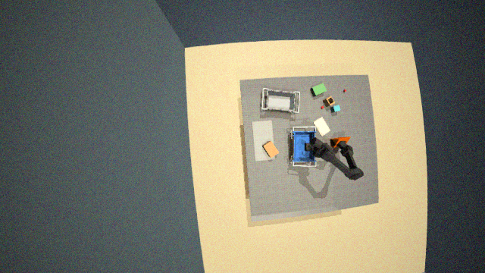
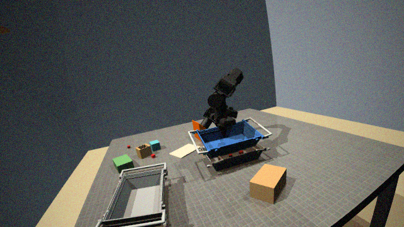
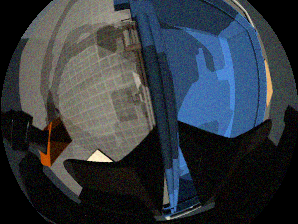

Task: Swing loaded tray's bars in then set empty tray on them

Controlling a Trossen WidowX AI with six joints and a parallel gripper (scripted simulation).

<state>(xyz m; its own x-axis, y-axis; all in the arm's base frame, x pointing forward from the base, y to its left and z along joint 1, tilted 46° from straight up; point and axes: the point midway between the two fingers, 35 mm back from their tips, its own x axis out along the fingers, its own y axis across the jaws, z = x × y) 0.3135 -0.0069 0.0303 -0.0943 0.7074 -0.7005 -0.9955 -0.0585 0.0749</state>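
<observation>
Gripper (image 2: 228,128) (clamped) on blue tray (image 2: 221,143)

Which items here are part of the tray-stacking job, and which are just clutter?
Job:
- blue tray, wall clamped in the gripper
- dark loaded tray under it, red blocks inside

Clutter:
- grey tray
- tan box
- green block
- brown open box
- teal cube
- cream card
- orange panel
- loose red bits

The blue tray (image 2: 230,138) is showing smooth, slightly glossy plastic; its wire bars (image 2: 259,125) are looking like pale metal. The bench (image 2: 315,164) is wearing a matt grey, finely gridded surface.
</observation>
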